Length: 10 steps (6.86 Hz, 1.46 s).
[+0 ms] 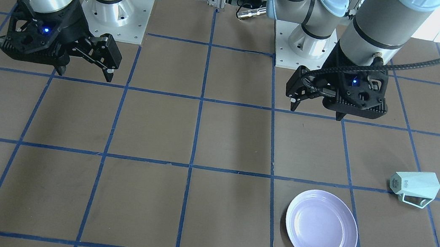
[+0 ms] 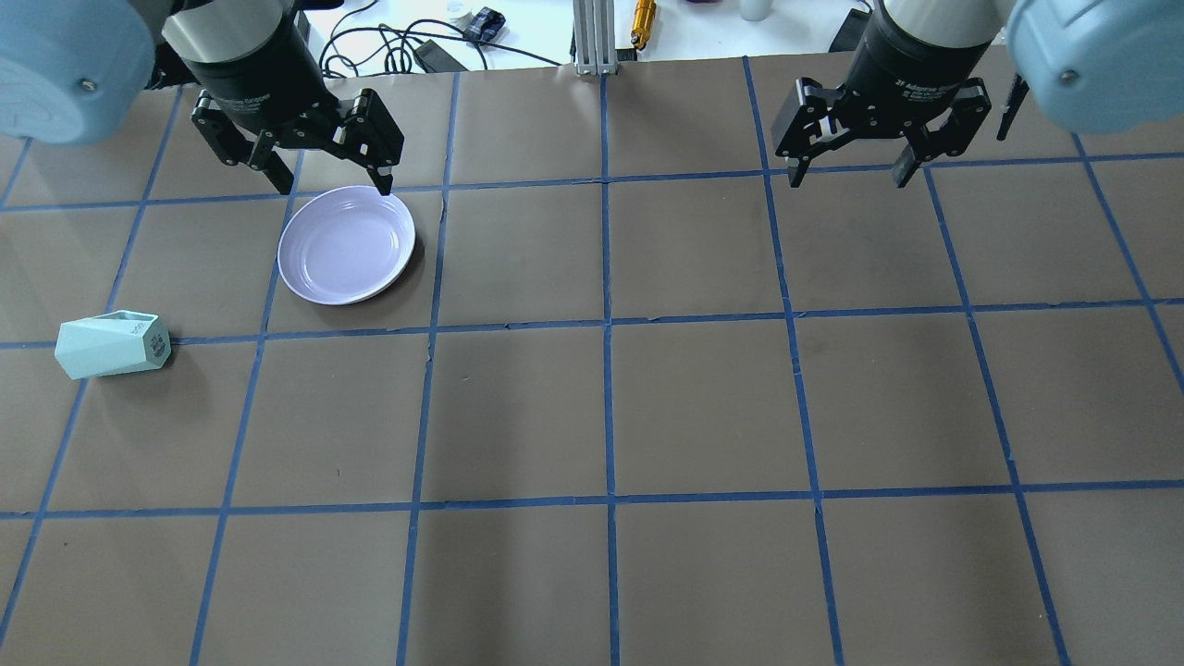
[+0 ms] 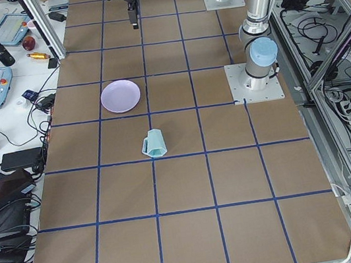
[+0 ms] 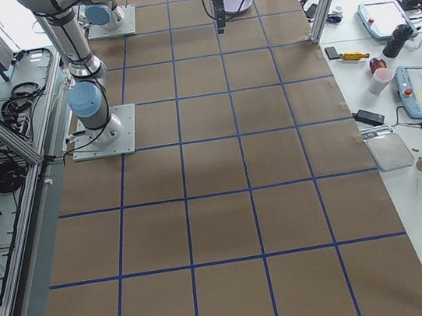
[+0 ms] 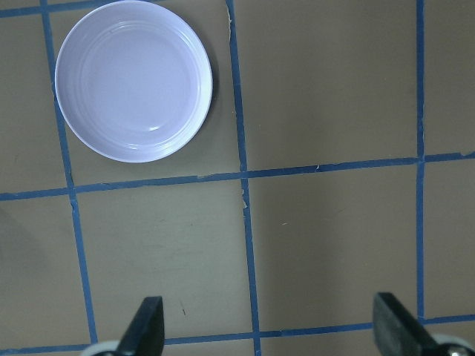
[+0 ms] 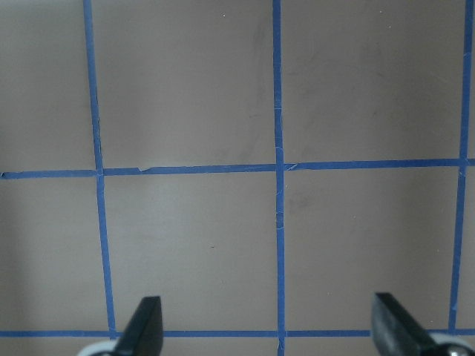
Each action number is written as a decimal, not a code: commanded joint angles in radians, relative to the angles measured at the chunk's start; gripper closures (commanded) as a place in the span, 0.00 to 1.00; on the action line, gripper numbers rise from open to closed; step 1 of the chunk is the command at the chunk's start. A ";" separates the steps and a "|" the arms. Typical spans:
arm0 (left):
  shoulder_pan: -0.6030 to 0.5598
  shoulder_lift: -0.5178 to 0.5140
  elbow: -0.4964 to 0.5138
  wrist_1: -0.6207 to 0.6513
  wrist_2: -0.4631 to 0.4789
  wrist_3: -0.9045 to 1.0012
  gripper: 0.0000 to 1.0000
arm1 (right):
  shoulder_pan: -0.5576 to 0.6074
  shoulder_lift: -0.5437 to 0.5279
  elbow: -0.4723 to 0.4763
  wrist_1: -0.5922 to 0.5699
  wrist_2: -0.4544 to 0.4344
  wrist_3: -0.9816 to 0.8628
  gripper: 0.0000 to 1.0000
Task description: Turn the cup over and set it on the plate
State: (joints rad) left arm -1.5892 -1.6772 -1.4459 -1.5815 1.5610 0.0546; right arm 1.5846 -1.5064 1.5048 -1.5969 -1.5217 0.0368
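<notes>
Farthest to the left of the plate (image 2: 347,245) I see the cup (image 2: 111,345). It lies on its side on the table (image 2: 703,388), well apart from the plate and a little nearer the robot than it. Its lettered base points toward the plate and its mouth points away. The handle is on the side away from the robot. The cup's base sits just beside a tape line (image 2: 213,339).

Next, the left gripper (image 2: 328,180) hangs well above the table. In my overhead view it sits over the plate's far rim, touching nothing. Its fingers are spread wide; the wrist camera shows them far apart, with the plate off to the upper left.

The plate rests flat and upright on the table, inside one taped square.

Well to the right of the plate, the right gripper (image 2: 849,173) also hangs above the table. Its fingers are spread just as wide, with only table and tape under them.
</notes>
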 commanded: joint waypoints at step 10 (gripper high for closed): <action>0.005 0.004 0.004 0.001 0.004 0.022 0.00 | 0.000 0.000 0.000 0.000 0.000 0.000 0.00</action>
State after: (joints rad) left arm -1.5843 -1.6736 -1.4419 -1.5800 1.5678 0.0756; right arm 1.5846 -1.5064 1.5048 -1.5969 -1.5217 0.0368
